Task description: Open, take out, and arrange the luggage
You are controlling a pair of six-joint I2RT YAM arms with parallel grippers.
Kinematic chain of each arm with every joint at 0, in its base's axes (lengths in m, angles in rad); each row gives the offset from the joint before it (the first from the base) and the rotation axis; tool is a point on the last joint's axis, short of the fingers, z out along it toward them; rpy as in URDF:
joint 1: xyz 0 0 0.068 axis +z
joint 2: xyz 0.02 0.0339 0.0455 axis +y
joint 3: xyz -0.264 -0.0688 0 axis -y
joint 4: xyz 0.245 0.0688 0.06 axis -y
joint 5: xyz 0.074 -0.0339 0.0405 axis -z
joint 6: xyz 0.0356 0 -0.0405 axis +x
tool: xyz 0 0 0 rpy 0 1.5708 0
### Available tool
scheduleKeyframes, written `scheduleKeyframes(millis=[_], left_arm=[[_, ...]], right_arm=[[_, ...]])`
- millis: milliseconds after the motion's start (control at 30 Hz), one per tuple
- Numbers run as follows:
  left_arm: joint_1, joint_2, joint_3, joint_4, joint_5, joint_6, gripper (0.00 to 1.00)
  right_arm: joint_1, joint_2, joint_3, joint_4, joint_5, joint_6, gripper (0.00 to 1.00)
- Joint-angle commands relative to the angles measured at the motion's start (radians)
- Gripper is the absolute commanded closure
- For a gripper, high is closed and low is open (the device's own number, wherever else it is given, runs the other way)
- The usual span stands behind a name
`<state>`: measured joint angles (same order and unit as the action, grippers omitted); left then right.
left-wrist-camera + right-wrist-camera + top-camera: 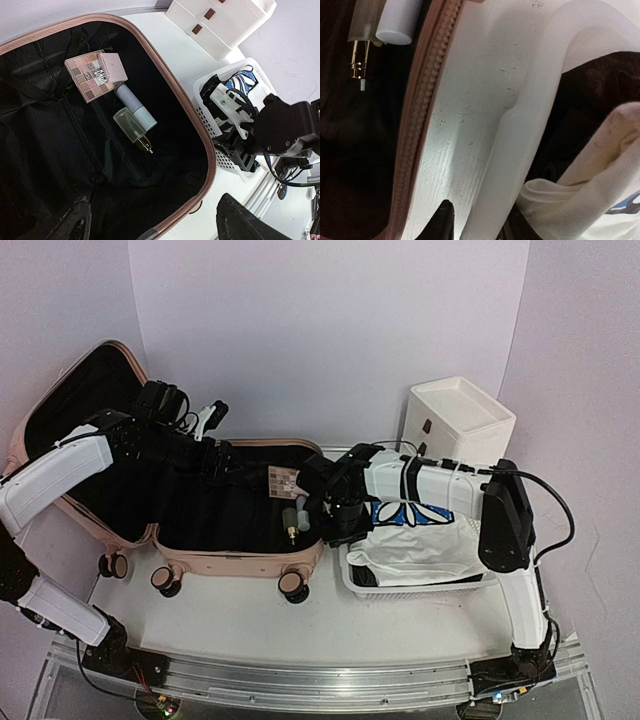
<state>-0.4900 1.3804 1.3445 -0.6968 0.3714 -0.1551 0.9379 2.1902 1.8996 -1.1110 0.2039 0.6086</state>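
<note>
The white surface (230,615) has three things on it. The big pink luggage (240,558) lies on the left side with its lid open and its little wheels at the near end. A white basket (420,590) full of holes sits just beside it on the right, with a thin strip of bare surface showing between the two. A white drawer unit (455,415) with brown handles stands behind the basket, close to the far right corner.
</note>
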Motion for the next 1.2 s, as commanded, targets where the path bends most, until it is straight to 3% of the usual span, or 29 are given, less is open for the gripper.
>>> scheduleKeyframes(millis=[0,167,300,533,1167], left_arm=[[-0.002,-0.039,-0.002,0.038,-0.004,0.016,0.13],[-0.002,-0.017,0.009,0.045,0.015,0.017,0.13],[-0.004,0.011,0.036,0.054,0.040,0.013,0.13],[-0.008,0.058,0.088,0.062,0.056,0.021,0.13],[-0.015,0.077,0.137,0.064,0.051,0.048,0.13]], right_arm=[[-0.001,-0.083,-0.067,-0.061,0.176,0.108,0.76],[-0.002,-0.201,-0.212,-0.056,0.298,0.171,0.87],[-0.020,-0.311,-0.333,-0.048,0.306,0.255,1.00],[-0.020,-0.446,-0.481,-0.005,0.318,0.433,1.00],[-0.037,-0.641,-0.754,-0.111,0.442,0.499,1.00]])
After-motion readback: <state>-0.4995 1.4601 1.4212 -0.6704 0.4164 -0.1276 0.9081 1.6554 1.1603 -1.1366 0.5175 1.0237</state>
